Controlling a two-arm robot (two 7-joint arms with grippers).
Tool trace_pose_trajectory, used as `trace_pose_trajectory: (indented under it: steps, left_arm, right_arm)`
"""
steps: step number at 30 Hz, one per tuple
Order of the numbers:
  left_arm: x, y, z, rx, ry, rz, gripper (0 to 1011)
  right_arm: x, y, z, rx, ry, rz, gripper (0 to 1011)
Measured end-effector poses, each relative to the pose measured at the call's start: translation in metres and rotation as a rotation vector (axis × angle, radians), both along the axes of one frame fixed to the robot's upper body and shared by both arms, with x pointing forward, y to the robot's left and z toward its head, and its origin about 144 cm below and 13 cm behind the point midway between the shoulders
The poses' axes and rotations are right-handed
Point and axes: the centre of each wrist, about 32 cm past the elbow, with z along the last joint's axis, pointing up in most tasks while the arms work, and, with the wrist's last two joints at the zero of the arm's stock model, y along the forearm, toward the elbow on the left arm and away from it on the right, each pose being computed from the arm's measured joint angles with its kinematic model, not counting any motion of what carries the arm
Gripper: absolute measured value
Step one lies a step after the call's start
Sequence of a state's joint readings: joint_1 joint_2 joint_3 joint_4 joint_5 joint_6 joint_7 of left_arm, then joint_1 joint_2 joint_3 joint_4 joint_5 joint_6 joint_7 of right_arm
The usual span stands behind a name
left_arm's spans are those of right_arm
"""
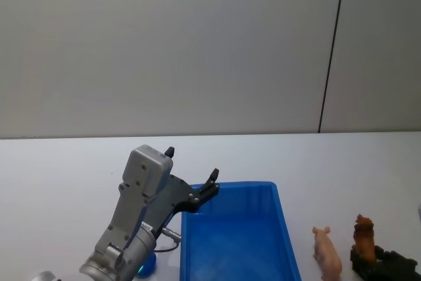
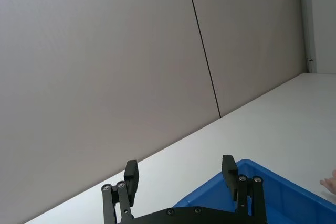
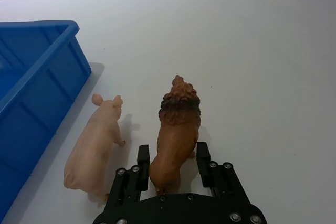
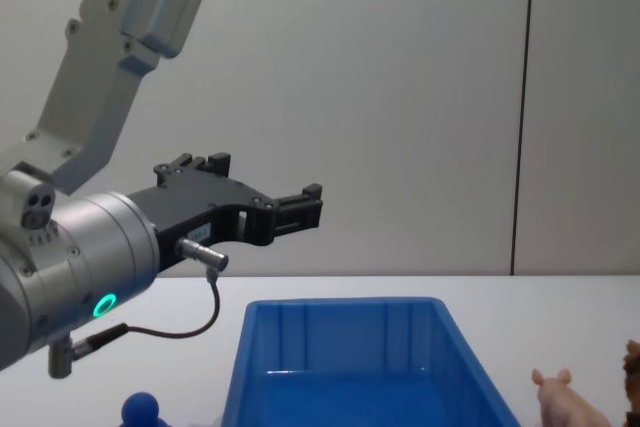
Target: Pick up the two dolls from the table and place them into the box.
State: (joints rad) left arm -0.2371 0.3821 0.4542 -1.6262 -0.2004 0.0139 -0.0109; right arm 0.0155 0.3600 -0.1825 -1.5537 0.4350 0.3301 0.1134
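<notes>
The right gripper (image 3: 172,149) brackets the reddish-brown doll (image 3: 178,121), its grip unclear; the left gripper (image 2: 179,163), fingers spread, hovers above the box (image 1: 243,185) corner.

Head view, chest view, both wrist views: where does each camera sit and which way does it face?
Head view: on the head, facing forward and down at the table, box and left hand.
Chest view: lower, facing forward across the table; left arm looms large.
Left wrist view: behind the left hand, facing the wall.
Right wrist view: behind the right hand, looking down at the brown doll it brackets and the pig.
Shared: every view catches the box.
</notes>
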Motion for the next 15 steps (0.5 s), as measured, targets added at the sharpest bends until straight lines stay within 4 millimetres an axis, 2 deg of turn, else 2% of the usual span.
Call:
trace_pose_trajectory:
  steps: [1, 3, 4, 8, 15]
  left_arm:
    - [0.0, 0.0, 0.0, 0.0, 0.0, 0.0, 1002]
    - [0.0, 0.0, 0.0, 0.0, 0.0, 0.0, 1001]
    - [0.0, 0.0, 0.0, 0.0, 0.0, 0.0, 1002]
    - [0.0, 0.0, 0.0, 0.0, 0.0, 0.0, 1001]
    - [0.0, 0.0, 0.0, 0.0, 0.0, 0.0, 1002]
  right_arm:
    - [0.0002, 0.0002, -0.0001, 0.002, 0.001, -0.002, 558]
    - [0.0005, 0.0007, -0.0002, 0.007, 0.002, -0.006, 454]
    - [0.0006, 0.0008, -0.0001, 0.008, 0.002, -0.008, 454]
    - [0.0008, 0.0009, 0.0004, 0.01, -0.003, -0.016, 322]
    - [0.001, 0.0023, 0.0072, -0.009, -0.052, -0.026, 306]
